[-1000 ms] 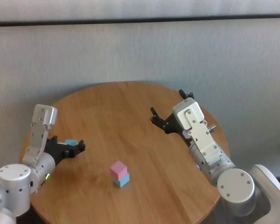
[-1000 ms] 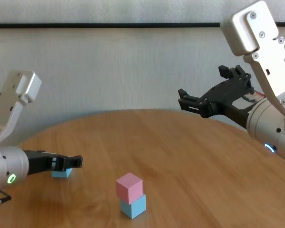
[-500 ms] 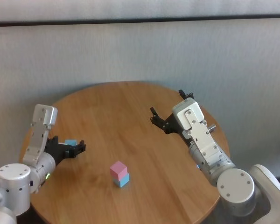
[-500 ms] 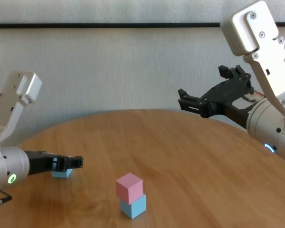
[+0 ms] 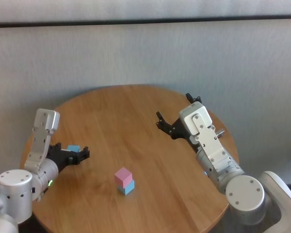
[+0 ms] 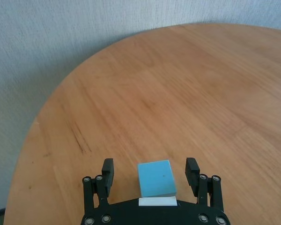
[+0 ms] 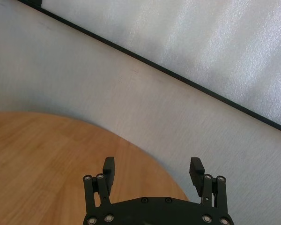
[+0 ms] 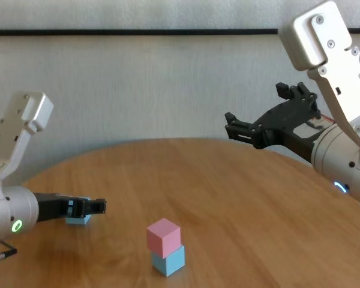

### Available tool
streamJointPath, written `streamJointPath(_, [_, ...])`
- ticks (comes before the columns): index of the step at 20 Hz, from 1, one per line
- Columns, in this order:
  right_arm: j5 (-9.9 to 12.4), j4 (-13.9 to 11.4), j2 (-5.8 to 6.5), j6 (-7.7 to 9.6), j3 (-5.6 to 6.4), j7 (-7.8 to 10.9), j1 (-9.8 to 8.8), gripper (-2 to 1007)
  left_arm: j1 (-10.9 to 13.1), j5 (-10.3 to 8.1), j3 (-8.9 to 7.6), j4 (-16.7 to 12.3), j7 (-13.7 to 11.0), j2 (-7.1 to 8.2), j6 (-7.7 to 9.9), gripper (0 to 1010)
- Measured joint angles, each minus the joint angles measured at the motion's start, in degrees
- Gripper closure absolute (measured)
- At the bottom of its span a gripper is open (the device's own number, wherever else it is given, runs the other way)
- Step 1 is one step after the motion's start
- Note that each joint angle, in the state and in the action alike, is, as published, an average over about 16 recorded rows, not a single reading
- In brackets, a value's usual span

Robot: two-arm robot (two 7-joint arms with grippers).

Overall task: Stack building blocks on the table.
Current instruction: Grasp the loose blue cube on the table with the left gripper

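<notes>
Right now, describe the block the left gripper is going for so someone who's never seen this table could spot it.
On the round wooden table, look to the robot's left side, where the open left gripper sits low over the top. Between its fingers lies a single light blue cube, resting on the wood. Unlike the other light blue cube, it has no pink cube on top.

The left tool [image 6: 152, 176] is straddling a light blue block [image 6: 156, 178], its fingers spread with gaps either side. A pink-on-blue stack [image 5: 123, 180] is standing apart on the table [image 5: 136, 121]. The right tool [image 8: 261, 126] is hanging spread above the table's right side.
</notes>
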Motion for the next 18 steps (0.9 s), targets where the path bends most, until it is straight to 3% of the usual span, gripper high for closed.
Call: streamJointPath(18, [0.0,0.0,0.00,0.00,0.00,0.00,0.00,0,-0.2,0.13,0.08,0.0,0.2,-0.02,0.75,37])
